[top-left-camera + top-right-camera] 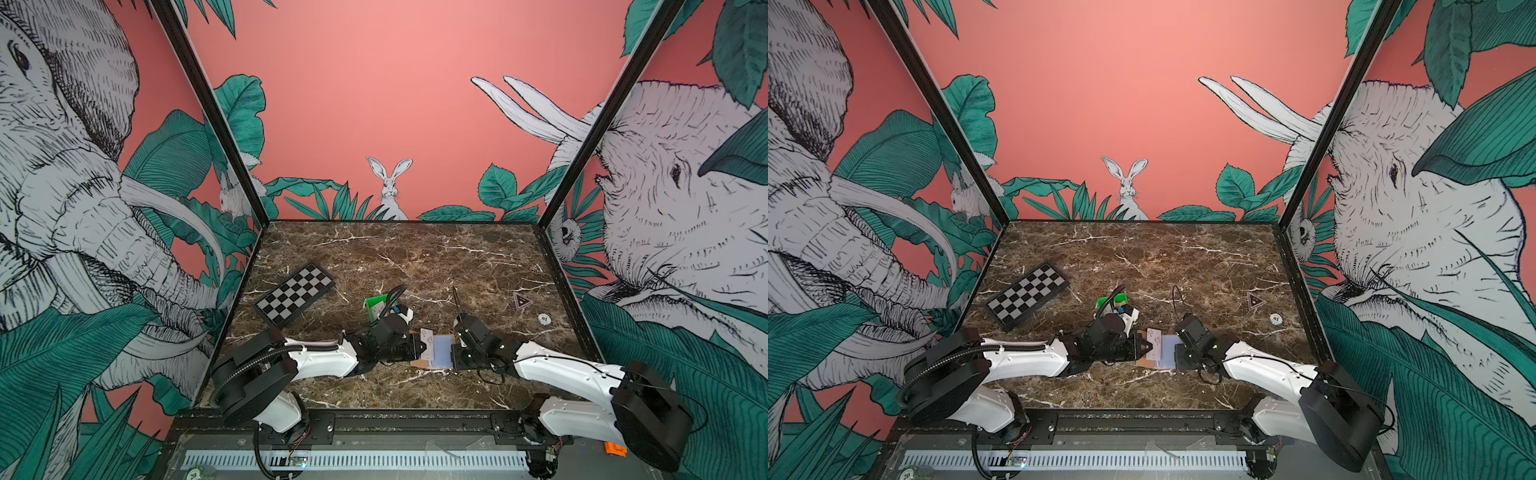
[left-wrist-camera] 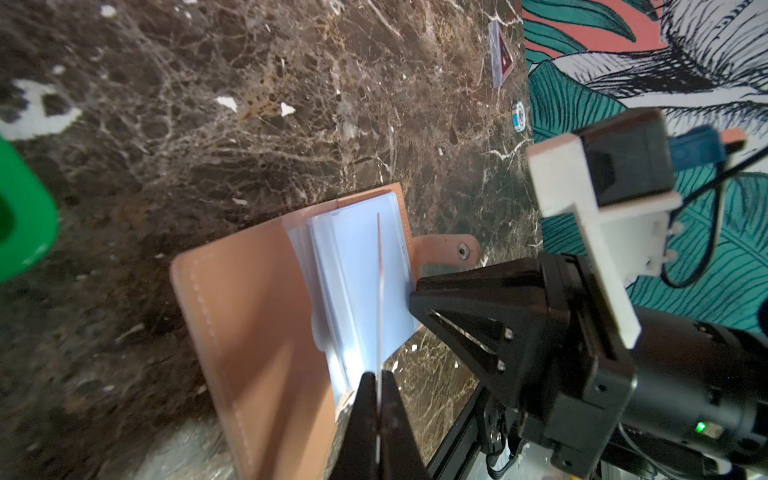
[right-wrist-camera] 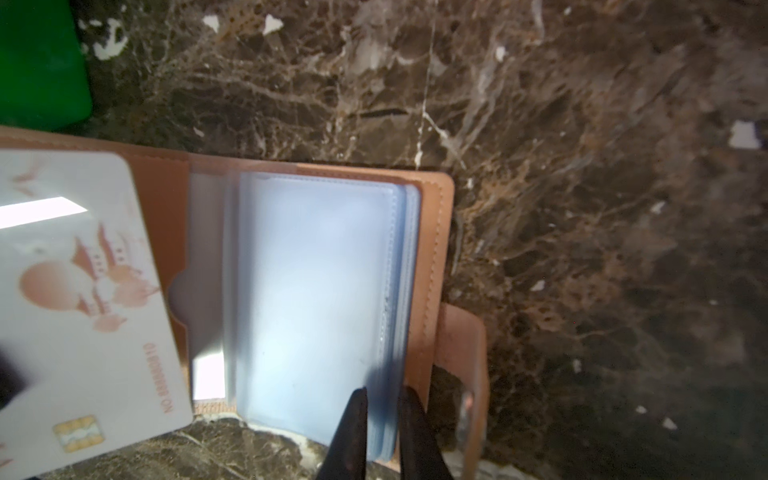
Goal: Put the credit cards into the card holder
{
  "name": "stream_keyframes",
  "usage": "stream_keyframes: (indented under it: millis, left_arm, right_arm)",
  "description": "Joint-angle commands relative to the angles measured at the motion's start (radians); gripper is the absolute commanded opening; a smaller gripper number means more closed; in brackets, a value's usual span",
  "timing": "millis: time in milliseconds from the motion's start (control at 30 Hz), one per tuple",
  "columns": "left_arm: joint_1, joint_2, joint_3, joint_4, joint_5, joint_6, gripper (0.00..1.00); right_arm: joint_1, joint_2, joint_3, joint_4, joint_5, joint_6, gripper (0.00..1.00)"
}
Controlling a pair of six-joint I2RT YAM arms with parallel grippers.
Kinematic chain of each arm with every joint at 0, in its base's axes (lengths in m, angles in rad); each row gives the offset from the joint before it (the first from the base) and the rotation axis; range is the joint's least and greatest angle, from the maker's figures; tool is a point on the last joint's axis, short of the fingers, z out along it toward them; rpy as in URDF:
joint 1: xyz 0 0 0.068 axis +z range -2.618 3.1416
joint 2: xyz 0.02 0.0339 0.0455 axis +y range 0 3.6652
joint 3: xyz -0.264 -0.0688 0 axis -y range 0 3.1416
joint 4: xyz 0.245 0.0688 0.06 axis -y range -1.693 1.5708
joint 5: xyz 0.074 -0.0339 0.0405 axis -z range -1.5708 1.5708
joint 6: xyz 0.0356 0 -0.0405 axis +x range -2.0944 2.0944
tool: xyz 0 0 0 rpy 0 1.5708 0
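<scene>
The card holder (image 1: 417,362) (image 1: 1143,360) lies open on the marble near the front, between both grippers, tan cover down and pale blue sleeves up. My left gripper (image 1: 422,347) (image 1: 1145,347) (image 2: 379,376) is shut on a white credit card (image 1: 428,344) (image 1: 1154,343). The card shows edge-on in the left wrist view (image 2: 379,291), over the sleeves. In the right wrist view the credit card (image 3: 83,291) shows pink print and a gold chip. My right gripper (image 1: 453,356) (image 1: 1177,354) (image 3: 382,395) is part open around the sleeves' free edge (image 3: 395,291), beside the snap tab (image 2: 451,249).
A green tray (image 1: 374,301) (image 1: 1120,298) stands just behind my left wrist, partly hidden by it. A checkered board (image 1: 295,293) lies at the back left. A triangular sticker (image 1: 523,300) and a round chip (image 1: 544,319) lie to the right, near the right wall.
</scene>
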State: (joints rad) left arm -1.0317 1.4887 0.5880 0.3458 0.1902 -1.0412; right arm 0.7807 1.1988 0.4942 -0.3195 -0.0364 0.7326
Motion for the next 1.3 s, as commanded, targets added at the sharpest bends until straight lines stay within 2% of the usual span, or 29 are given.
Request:
stream_keyframes:
  millis: [0, 1267]
  left_arm:
    - [-0.005, 0.000, -0.017, 0.025, -0.005, -0.052, 0.00]
    - [-0.005, 0.133, -0.014, 0.090, 0.039, -0.159, 0.00]
  right_arm:
    - [-0.003, 0.005, -0.004, -0.017, 0.023, -0.001, 0.15]
    - [-0.003, -0.014, -0.018, -0.023, 0.027, 0.002, 0.14]
